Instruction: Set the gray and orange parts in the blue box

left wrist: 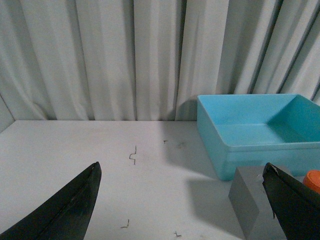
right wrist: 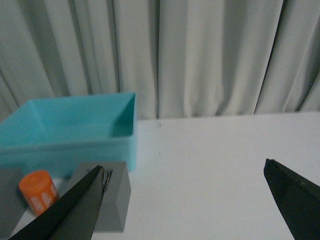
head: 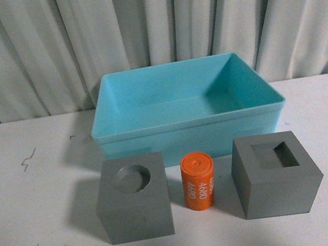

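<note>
- Nearest front cam: gray cube w/ round recess [head: 133,206], orange cylinder [head: 198,180], gray cube w/ square recess [head: 277,174], in a row on white table [head: 32,200], not touching.
- Blue box [head: 191,134] sits just behind them.
- Left gripper [left wrist: 181,167]: jaws wide apart.
- Right gripper [right wrist: 183,165]: jaws wide apart.

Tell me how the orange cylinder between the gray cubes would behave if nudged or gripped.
The orange cylinder stands upright on a flat end, so it likely stays put until bumped; tipped over, its round side would probably roll. It looks rigid and small, so probably light.
</note>
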